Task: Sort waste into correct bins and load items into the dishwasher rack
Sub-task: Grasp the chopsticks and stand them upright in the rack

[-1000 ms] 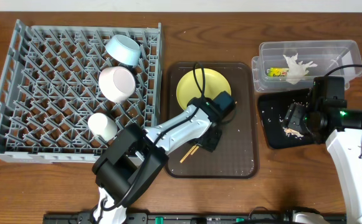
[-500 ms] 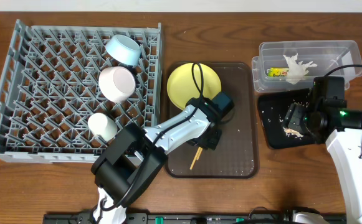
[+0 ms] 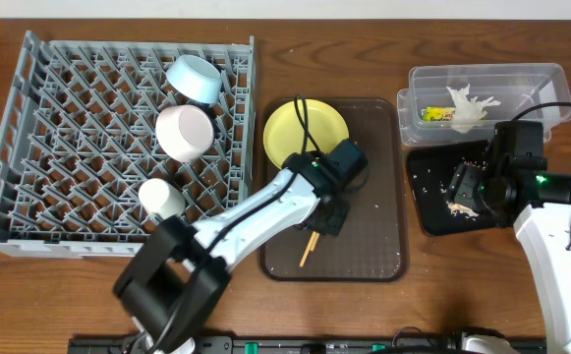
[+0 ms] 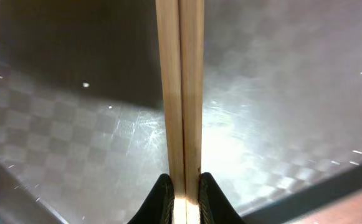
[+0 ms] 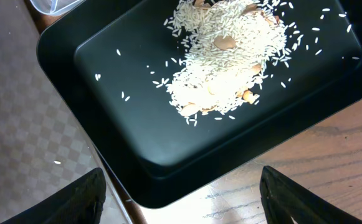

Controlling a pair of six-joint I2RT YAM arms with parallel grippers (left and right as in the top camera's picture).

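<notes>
My left gripper [image 3: 326, 218] is shut on the pair of wooden chopsticks [image 4: 181, 93], held over the brown serving tray [image 3: 373, 246]; their free end [image 3: 307, 250] shows in the overhead view. The yellow plate [image 3: 300, 133] lies at the tray's far left, overlapping its rim. The grey dishwasher rack [image 3: 69, 147] holds the light blue bowl [image 3: 195, 79], the white bowl [image 3: 185, 132] and the small white cup [image 3: 161, 199]. My right gripper [image 5: 181, 196] is open above the black tray [image 5: 168, 143], which holds beige food scraps [image 5: 227, 53]. The clear tub [image 3: 486, 84] holds tissue [image 3: 469, 106] and the wrapper [image 3: 436, 114].
The brown serving tray sits between the rack and the bins. The black tray [image 3: 432, 197] lies in front of the clear tub at the right. My right arm's cable runs over the tub's right end.
The plate has slid left toward the rack. The chopsticks have turned from a flat slant to a steeper one in my left gripper. The right arm has not moved.
</notes>
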